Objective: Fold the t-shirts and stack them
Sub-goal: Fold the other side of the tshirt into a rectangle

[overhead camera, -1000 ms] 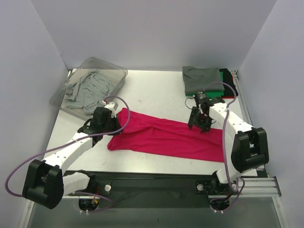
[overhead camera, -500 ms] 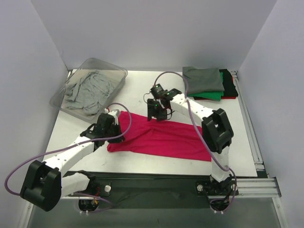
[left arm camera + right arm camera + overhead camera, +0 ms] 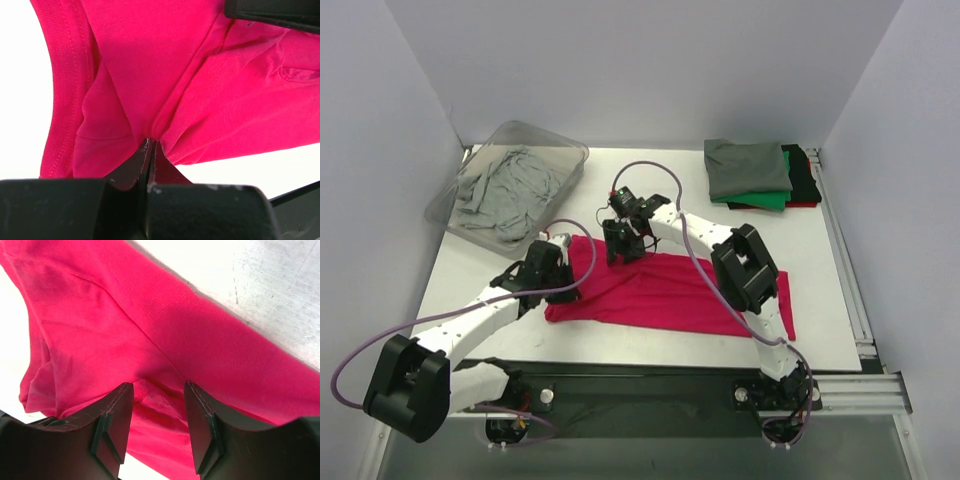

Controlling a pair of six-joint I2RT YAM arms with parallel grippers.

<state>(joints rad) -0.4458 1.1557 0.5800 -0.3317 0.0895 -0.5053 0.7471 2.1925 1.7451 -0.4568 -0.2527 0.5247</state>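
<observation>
Shirt (image 3: 665, 292) clamped in left gripper (image 3: 150, 144), not yet held by right gripper (image 3: 159, 392).

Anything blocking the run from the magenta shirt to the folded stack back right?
Nothing visible. The table between the magenta shirt and the folded stack is bare; only the right arm crosses above it with its own link. The clear bin sits far left, off that line.

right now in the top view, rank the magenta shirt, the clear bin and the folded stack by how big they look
1. magenta shirt, clearly largest
2. clear bin
3. folded stack, smallest; it sits about as far back as the bin, so distance hardly skews this
</observation>
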